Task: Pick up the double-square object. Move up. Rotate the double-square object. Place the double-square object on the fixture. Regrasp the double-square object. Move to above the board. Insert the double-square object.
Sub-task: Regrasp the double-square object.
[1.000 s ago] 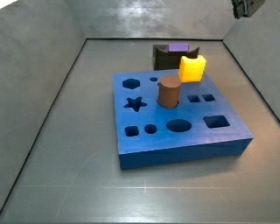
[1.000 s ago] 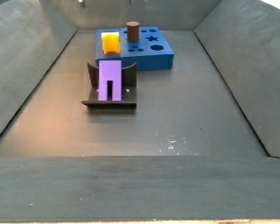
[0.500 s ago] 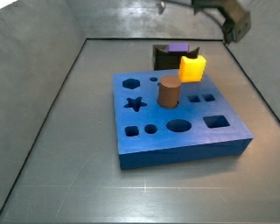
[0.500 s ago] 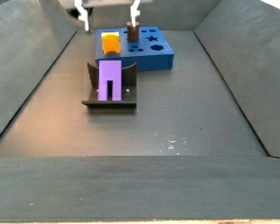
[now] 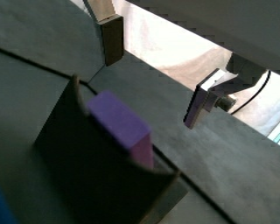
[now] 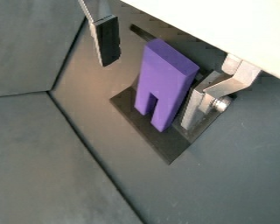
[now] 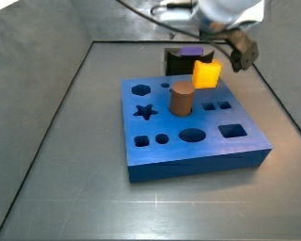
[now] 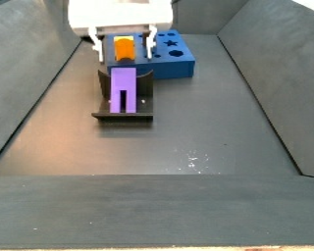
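Gripper [image 5: 154, 74] in a wrist view: fingers spread wide, one dark pad [image 5: 111, 39] on one side, the silver finger plate [image 5: 206, 96] on the other, nothing between them. Double-square object [image 5: 120, 129], purple, sits in the dark fixture [image 5: 84, 175], below the open fingers, not touched.

Wrist view again: gripper [image 6: 154, 70] straddles the double-square object [image 6: 164, 80], which leans in the fixture [image 6: 166, 144] with its notched end showing. Dark pad [image 6: 108, 39] stands clear of the piece; silver finger [image 6: 201, 101] is just beside its far edge, contact unclear.

Side view: gripper [image 7: 213, 45] is low over the back of the blue board [image 7: 191, 132], near the fixture [image 7: 181, 61] and the purple double-square object [image 7: 191, 52]. Yellow block [image 7: 206, 74] and brown cylinder [image 7: 181, 98] stand in the board.

Side view: gripper [image 8: 122, 54] hangs over the far end of the fixture [image 8: 122, 103], fingers apart either side. Double-square object [image 8: 122, 86] stands in the fixture. Board [image 8: 171, 57] sits behind, brown cylinder partly hidden by the gripper.
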You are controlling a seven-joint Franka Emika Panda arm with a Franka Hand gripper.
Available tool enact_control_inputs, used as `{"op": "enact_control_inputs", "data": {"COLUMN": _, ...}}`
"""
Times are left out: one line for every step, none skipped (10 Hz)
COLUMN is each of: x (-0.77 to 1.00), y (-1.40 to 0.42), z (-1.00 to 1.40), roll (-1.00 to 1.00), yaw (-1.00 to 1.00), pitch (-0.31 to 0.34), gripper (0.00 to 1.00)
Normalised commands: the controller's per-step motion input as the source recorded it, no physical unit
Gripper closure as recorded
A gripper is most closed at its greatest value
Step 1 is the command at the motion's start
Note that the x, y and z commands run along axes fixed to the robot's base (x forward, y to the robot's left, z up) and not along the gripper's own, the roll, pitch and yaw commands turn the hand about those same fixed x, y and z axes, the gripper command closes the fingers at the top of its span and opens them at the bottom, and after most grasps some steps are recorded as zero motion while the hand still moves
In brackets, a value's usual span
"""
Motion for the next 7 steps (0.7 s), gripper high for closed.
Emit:
{"op": "enact_control_inputs", "data": {"x": 0.10, "y": 0.02, "z": -0.83, "roll": 0.07, "yaw": -0.05, "pitch": -0.036, "gripper": 0.00}}
{"op": "enact_control_inputs", "data": {"x": 0.09, "y": 0.02, "z": -0.69, "roll": 0.07, "yaw": -0.04, "pitch": -0.015, "gripper": 0.00}}
{"op": "enact_control_inputs", "data": {"x": 0.08, "y": 0.01, "z": -0.51, "roll": 0.07, "yaw": -0.03, "pitch": 0.004, "gripper": 0.00}}
{"op": "enact_control_inputs", "data": {"x": 0.08, "y": 0.01, "z": -0.42, "roll": 0.07, "yaw": -0.02, "pitch": 0.007, "gripper": 0.00}}
{"op": "enact_control_inputs", "data": {"x": 0.07, "y": 0.01, "z": -0.26, "roll": 0.07, "yaw": 0.00, "pitch": 0.009, "gripper": 0.00}}
{"op": "enact_control_inputs", "data": {"x": 0.03, "y": 0.01, "z": -0.20, "roll": 0.07, "yaw": 0.01, "pitch": 0.019, "gripper": 0.00}}
{"op": "enact_control_inputs", "data": {"x": 0.02, "y": 0.01, "z": -0.20, "roll": 0.07, "yaw": 0.01, "pitch": 0.020, "gripper": 0.00}}
